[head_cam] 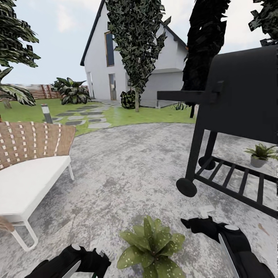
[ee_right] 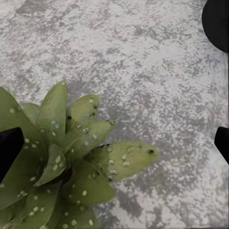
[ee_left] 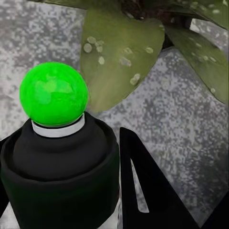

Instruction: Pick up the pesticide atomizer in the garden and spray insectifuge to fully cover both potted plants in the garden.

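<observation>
The pesticide atomizer sits upright in my left gripper, which is shut on its dark body. Its round spray head glows bright green above a white ring. Just beyond the head hangs a broad white-speckled leaf of one potted plant. That plant stands on the grey stone patio between my two grippers. My right gripper hovers over the plant with its fingertips wide apart, open and empty. The thinner-leaved potted plant stands in a grey pot behind the grill's lower rack.
A black wheeled grill fills the right side. A wicker chair with a white cushion stands at the left. Behind the patio lie lawn, stepping stones, a bollard light, trees, a wooden fence and a white house.
</observation>
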